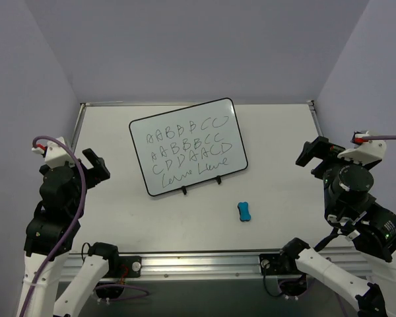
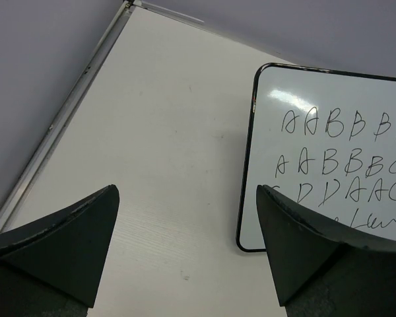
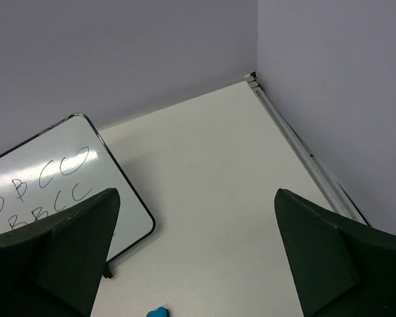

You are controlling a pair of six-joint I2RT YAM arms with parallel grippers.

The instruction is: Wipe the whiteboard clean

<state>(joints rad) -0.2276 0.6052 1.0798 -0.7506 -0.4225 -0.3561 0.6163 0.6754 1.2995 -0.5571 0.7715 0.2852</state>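
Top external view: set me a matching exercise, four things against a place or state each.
1 whiteboard
2 blue eraser
3 left claw
4 right claw

a open, empty, right of the board
b covered in black lettering
c open, empty, left of the board
d lying on the table, nearer the arms than the board

Pairs: 1-b, 2-d, 3-c, 4-a

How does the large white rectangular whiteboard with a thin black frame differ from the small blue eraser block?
The whiteboard is large, flat and white, covered with black letters; the eraser is small, blue and plain. The whiteboard lies farther back; the eraser lies nearer the front edge. Both rest on the white table, apart.
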